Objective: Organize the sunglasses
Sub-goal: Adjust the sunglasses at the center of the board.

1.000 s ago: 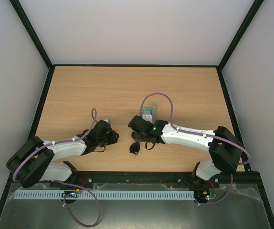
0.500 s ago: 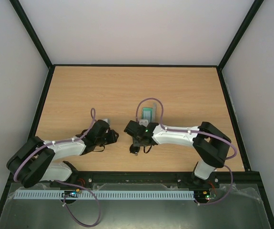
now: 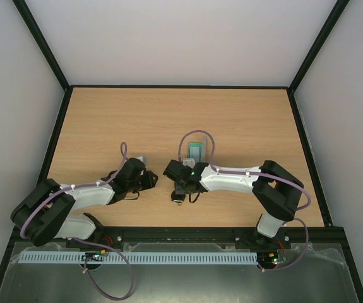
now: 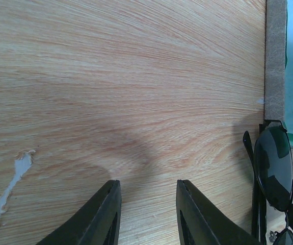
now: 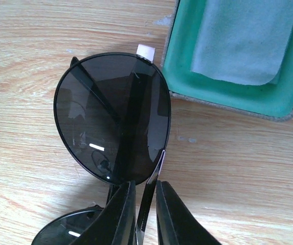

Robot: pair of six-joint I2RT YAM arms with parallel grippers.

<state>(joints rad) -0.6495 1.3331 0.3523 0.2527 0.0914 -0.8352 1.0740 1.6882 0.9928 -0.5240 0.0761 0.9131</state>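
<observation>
The right gripper's (image 5: 143, 184) jaws stand narrow, pinched on the thin black frame of the sunglasses (image 5: 113, 117) near the bridge. The left gripper's (image 4: 147, 185) jaws are parted with nothing between them, over bare table (image 4: 110, 76) well apart from the case.

We see the sunglasses folded, their arms crossed behind dark lenses, resting on the wood just outside the edge of the open grey case (image 5: 182, 66). A light blue cloth (image 5: 243, 41) lies inside the case on its green lining.

We judge the task about midway: the sunglasses are grasped but not yet in the case, and the case is unclosed. A small white tag (image 5: 146, 49) on the rim looks blank, and we can read no brand or writing.
</observation>
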